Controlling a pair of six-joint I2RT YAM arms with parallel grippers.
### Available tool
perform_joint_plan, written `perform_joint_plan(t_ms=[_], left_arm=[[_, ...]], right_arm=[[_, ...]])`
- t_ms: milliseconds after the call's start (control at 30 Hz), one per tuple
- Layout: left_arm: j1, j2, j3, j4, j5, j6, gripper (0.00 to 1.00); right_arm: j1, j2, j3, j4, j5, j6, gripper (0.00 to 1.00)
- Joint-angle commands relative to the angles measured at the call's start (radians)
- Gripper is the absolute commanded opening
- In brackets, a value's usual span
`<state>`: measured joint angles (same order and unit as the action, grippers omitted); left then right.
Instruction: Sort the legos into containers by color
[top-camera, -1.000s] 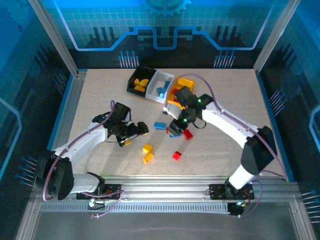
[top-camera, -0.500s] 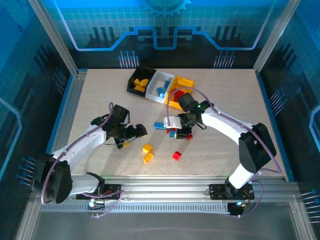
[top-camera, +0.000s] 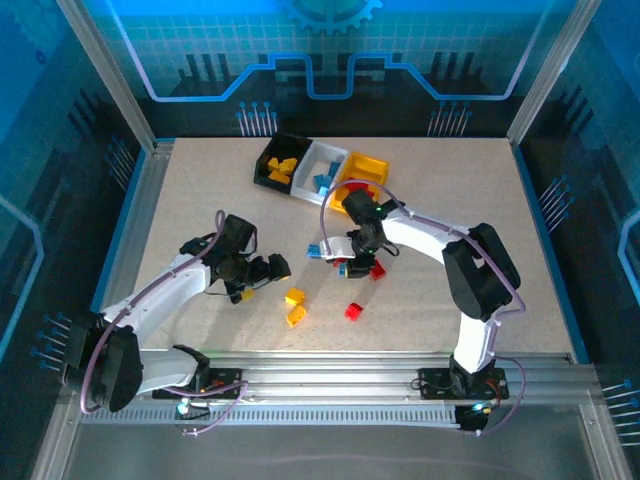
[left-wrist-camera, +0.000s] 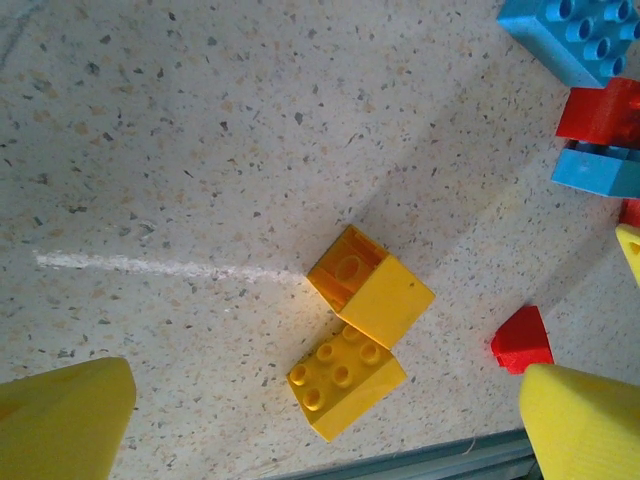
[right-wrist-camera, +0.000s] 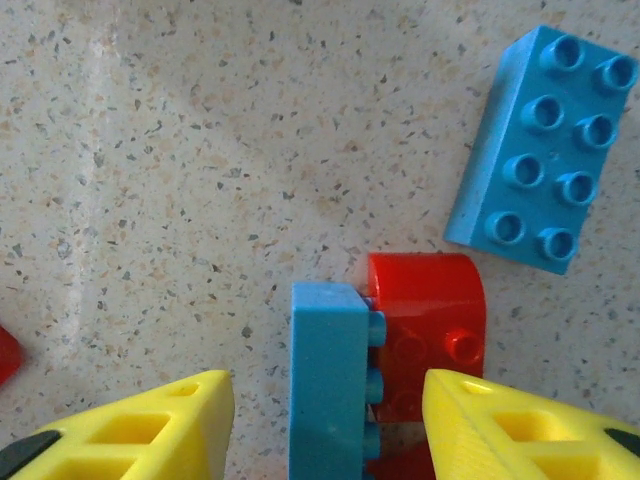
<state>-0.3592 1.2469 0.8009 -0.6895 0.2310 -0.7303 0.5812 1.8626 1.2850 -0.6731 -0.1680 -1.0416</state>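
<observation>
The right claw (right-wrist-camera: 325, 415), partly open and empty, straddles a blue brick (right-wrist-camera: 328, 380) lying on the table (right-wrist-camera: 150, 150) tight against a red brick (right-wrist-camera: 428, 335), so closing could pinch both and carry red into the white bin (top-camera: 335, 155).

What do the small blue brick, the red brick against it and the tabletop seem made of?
The blue brick and red brick: probably moulded plastic, smooth with a soft sheen, crisp studs and edges. The tabletop: speckled, matte, like stone or a stone-look laminate; the look leaves that open.
</observation>
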Motion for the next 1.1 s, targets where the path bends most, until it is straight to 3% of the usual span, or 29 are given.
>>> perform_joint_plan(t_ms=[0, 200, 400, 567, 667, 867, 1000, 1067], left_arm=[[0.018, -0.011, 0.004, -0.033, -0.007, 0.027, 0.99], [0.037, 0.0, 0.005, -0.034, 0.004, 0.038, 0.99], [0.047, 0.011, 0.006, -0.038, 0.009, 0.049, 0.99], [0.052, 0.024, 0.011, -0.037, 0.013, 0.052, 0.99], [0.054, 0.036, 0.018, -0.033, 0.014, 0.052, 0.99], [0.055, 0.061, 0.034, -0.024, 0.02, 0.055, 0.99], [0.055, 0.082, 0.041, -0.012, 0.027, 0.053, 0.99], [0.054, 0.093, 0.044, -0.003, 0.033, 0.051, 0.99]], right_arm=[[-0.009, 0.017, 0.023, -0.033, -0.018, -0.02, 0.53], [-0.005, 0.044, 0.011, -0.039, -0.013, 0.011, 0.46], [-0.003, 0.05, 0.01, -0.035, 0.0, 0.03, 0.29], [-0.001, 0.013, 0.012, -0.03, -0.014, 0.037, 0.09], [-0.004, -0.015, 0.01, -0.029, -0.026, 0.038, 0.04], [-0.003, -0.062, 0.03, -0.069, -0.052, 0.071, 0.11], [0.006, -0.089, 0.031, -0.144, -0.098, 0.115, 0.42], [0.022, -0.089, 0.028, -0.178, -0.084, 0.164, 0.49]])
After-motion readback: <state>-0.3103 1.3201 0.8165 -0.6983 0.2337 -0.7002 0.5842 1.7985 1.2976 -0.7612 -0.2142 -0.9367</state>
